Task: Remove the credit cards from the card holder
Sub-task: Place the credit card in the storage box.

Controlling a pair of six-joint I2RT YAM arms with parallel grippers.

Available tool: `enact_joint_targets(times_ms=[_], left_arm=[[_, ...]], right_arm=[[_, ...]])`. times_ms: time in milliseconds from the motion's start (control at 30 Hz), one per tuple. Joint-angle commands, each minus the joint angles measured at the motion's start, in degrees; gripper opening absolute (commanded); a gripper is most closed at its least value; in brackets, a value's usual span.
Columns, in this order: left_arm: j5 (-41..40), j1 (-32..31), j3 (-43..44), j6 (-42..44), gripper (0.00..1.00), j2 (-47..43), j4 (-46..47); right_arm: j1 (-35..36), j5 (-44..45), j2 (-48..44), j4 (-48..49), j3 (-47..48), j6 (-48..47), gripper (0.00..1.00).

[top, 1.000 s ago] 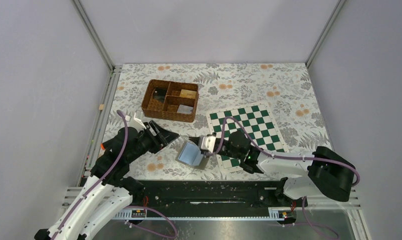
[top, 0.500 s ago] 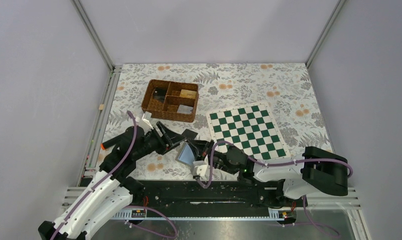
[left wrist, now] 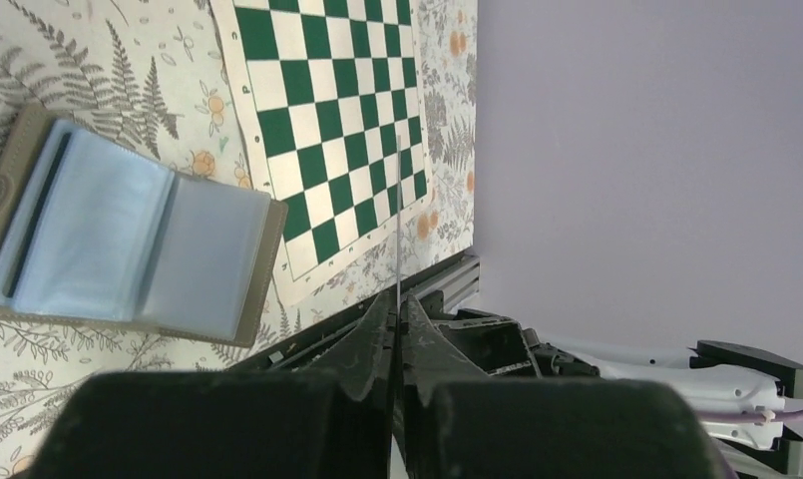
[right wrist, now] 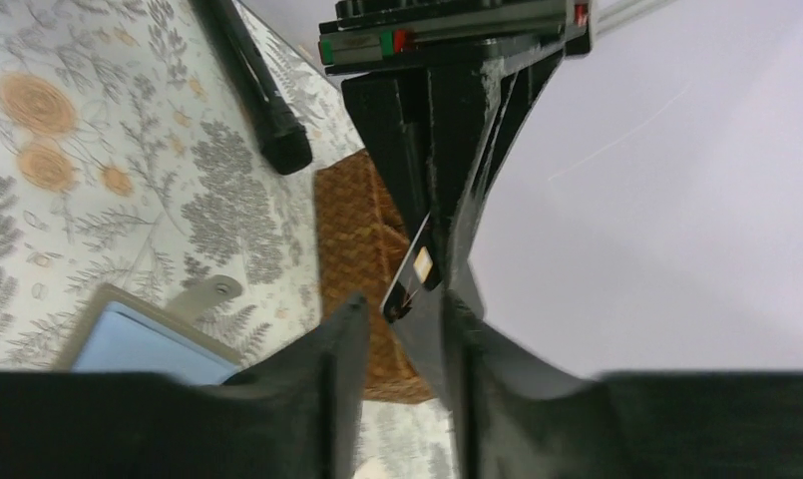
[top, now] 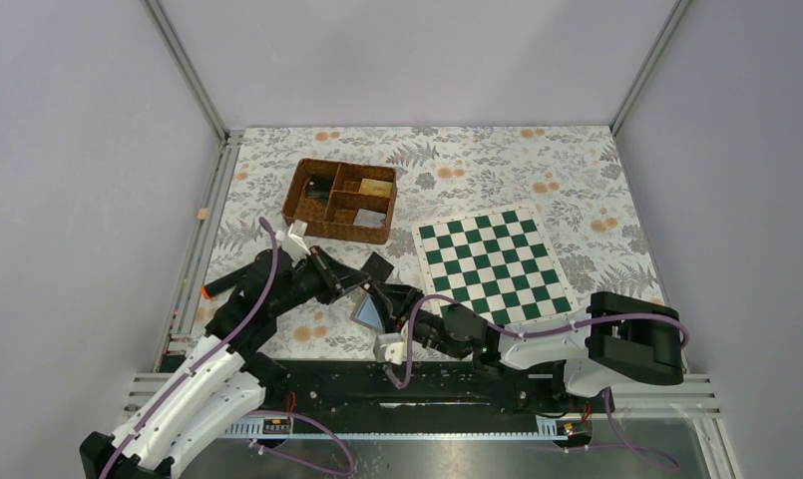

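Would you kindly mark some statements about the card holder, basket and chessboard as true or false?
1. The grey folding card holder lies open on the floral-patterned table. True.
2. The left jaws are shut on a thin credit card. True.
3. The green-and-white chessboard mat lies inside the brown wicker basket. False: it lies flat on the table, outside the basket.
4. The wicker basket is one undivided space. False: partitions split it into compartments.

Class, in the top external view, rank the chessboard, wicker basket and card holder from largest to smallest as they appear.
1. chessboard
2. wicker basket
3. card holder, partly hidden but clearly the smallest
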Motion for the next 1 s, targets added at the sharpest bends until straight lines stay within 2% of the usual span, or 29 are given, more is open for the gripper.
enact_joint_targets(times_ms=[0,33,100,167,333,433,500,600,667,733,800,967], left_arm=[[-2.1,0.3,-0.3,5.9,0.0,-1.5,5.1],[-2.7,0.3,-0.4,7.8,0.0,-1.7,5.6],[-3.2,0.4,-0.6,12.1,0.0,-2.3,7.1],[-5.1,0.4,-1.1,15.3,0.0,-3.7,7.9],[-4.9,0.4,-4.1,20.9,0.0,-6.9,12.9],[-1.8,0.4,-4.7,24.1,0.0,-7.2,15.0],[-0.3,0.4,-3.8,26.1,0.0,-6.4,13.8],[0.2,0.4,-3.8,25.4,0.0,-6.2,14.1],[-0.6,0.4,-6.0,22.2,0.0,-7.2,18.2],[0.3,0.4,-9.3,18.6,0.0,-8.3,25.3],[1.9,0.4,-10.4,17.7,0.0,-7.9,27.9],[8.0,0.4,-4.4,23.3,0.0,-3.4,18.9]], right_arm=[[0.9,4.8,-1.6,2.9,0.1,7.6,0.49],[0.9,7.1,-3.1,1.9,0.2,12.0,0.57],[0.9,8.3,-7.2,-10.6,2.0,17.5,0.68],[0.7,7.2,-11.1,-19.9,3.8,24.4,0.75],[-2.7,-1.5,-19.4,-36.6,7.0,44.6,0.77],[-9.9,-12.5,-22.5,-47.5,12.8,61.4,0.75],[-15.0,-19.9,-22.3,-51.4,16.4,70.8,0.75],[-18.6,-19.6,-22.6,-54.6,20.2,81.5,0.73],[-19.8,-18.0,-22.8,-52.5,19.5,90.9,0.73],[-20.1,-21.3,-22.4,-45.9,17.0,98.6,0.71],[-20.5,-23.2,-22.0,-41.5,15.7,100.9,0.69],[-27.5,-29.8,-23.8,-54.2,19.8,96.5,0.67]])
